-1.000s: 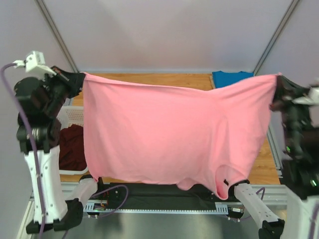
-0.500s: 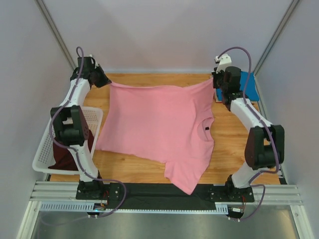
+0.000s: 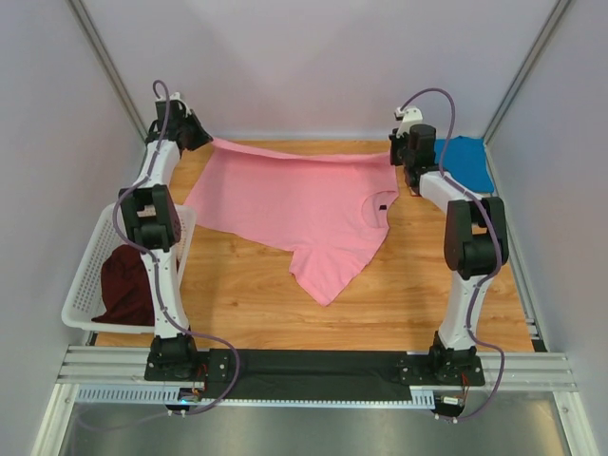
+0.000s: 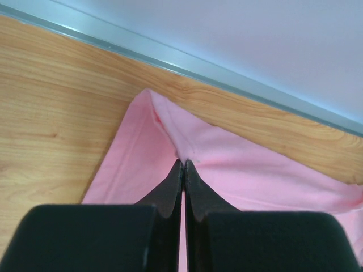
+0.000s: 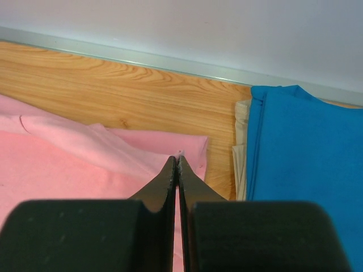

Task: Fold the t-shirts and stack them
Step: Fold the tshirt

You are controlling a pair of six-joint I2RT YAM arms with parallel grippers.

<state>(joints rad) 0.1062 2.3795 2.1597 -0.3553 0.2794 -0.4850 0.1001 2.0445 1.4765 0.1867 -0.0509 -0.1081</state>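
The pink t-shirt [image 3: 294, 204] lies spread on the wooden table, its far edge pulled taut between both grippers near the back rail. My left gripper [image 3: 210, 143] is shut on the shirt's far left corner [image 4: 170, 127], fabric pinched at the fingertips [image 4: 183, 163]. At the far right corner [image 5: 187, 144] my right gripper [image 3: 394, 160] is shut on the cloth in the same way [image 5: 178, 160]. The collar faces right and one sleeve trails toward the front. A blue t-shirt [image 3: 465, 161] lies folded at the back right [image 5: 306, 153]. The dark maroon t-shirt [image 3: 123, 285] sits in the basket.
A white lattice basket [image 3: 80, 285] stands at the table's left edge beside the left arm. A cream cloth edge [image 5: 241, 150] shows under the blue shirt. A metal rail [image 4: 227, 76] runs along the table's back edge, against the wall.
A second ago both arms held the pink shirt high, hanging like a curtain. They have since reached to the back and come down, and the shirt now lies on the table.
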